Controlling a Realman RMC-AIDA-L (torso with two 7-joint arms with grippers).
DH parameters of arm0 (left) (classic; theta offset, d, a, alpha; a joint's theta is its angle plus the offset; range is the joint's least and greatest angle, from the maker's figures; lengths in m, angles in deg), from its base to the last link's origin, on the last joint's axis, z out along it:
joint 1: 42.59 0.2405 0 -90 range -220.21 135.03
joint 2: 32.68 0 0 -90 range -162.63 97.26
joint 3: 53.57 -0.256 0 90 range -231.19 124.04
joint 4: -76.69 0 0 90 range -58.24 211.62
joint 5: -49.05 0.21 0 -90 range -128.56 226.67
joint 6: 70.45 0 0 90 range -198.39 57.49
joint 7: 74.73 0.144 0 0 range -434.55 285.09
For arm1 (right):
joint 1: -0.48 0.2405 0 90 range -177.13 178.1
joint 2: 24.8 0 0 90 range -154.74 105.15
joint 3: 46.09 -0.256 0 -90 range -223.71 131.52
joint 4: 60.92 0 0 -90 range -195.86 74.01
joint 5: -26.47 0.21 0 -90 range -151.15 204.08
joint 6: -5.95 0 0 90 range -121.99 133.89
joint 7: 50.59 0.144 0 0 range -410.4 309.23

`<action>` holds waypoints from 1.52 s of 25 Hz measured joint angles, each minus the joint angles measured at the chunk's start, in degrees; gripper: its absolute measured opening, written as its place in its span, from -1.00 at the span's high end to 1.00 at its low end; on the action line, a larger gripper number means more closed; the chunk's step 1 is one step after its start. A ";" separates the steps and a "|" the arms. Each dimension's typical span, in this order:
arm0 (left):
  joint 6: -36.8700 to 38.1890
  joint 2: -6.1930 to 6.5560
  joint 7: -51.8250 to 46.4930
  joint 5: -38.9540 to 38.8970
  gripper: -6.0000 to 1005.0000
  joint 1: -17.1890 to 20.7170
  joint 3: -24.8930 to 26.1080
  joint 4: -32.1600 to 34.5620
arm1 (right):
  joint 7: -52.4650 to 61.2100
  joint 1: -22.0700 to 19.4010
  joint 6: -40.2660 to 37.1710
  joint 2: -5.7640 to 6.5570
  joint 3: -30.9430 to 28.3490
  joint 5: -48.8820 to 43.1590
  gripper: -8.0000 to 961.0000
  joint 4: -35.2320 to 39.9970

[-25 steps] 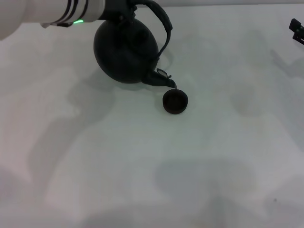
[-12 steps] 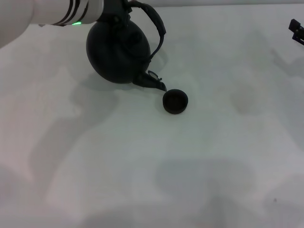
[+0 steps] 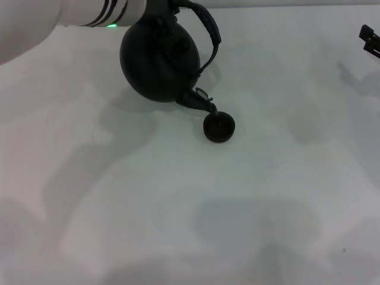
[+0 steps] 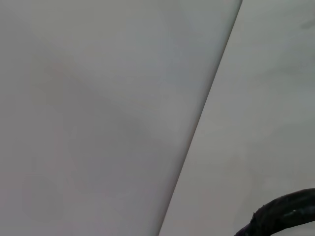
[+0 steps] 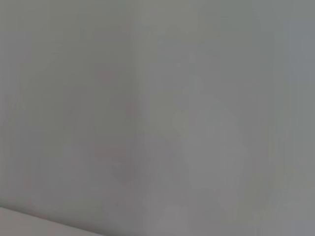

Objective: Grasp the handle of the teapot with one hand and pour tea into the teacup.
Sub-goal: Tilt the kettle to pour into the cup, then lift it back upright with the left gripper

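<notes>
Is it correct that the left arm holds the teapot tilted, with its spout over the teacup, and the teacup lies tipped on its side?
Not quite. In the head view the teacup stands upright on the table, not tipped. The rest holds: the tilted teapot hangs from the left arm, spout over the cup.

i see the teapot (image 3: 159,59) hanging just below my left gripper (image 3: 161,8), its spout (image 3: 202,104) over the near rim of the teacup (image 3: 219,127) on the table (image 3: 178,202); right gripper (image 3: 371,39) well apart.
</notes>
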 joint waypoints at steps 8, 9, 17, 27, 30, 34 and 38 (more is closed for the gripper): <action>0.21 0.15 0.79 0.02 0.77 -1.24 -1.04 -0.63 | -0.56 0.34 -0.82 0.00 -0.06 0.00 -0.81 0.81; 0.23 0.18 0.97 0.02 0.77 -1.39 -1.19 -0.71 | -0.56 0.34 -0.82 0.00 -0.06 0.00 -0.81 0.81; 0.26 0.18 2.81 0.10 0.78 -3.41 -1.49 -2.65 | -0.62 0.53 -1.34 -0.08 0.03 0.01 -0.81 0.91; 0.26 0.17 4.52 0.11 0.77 -6.28 -1.95 -4.38 | -0.71 1.06 -2.29 -0.09 -0.05 0.10 -0.81 1.50; 0.27 0.19 4.85 0.11 0.78 -7.20 -2.79 -4.55 | -0.72 1.19 -2.65 -0.09 -0.05 0.10 -0.81 1.56; 0.38 0.24 4.98 0.14 0.78 -8.52 -3.73 -5.18 | -0.72 1.25 -2.85 -0.09 -0.09 0.10 -0.81 1.58; 0.45 0.26 5.49 0.17 0.78 -9.64 -3.79 -6.35 | -0.95 1.25 -2.91 -0.09 -0.37 0.66 -0.81 1.62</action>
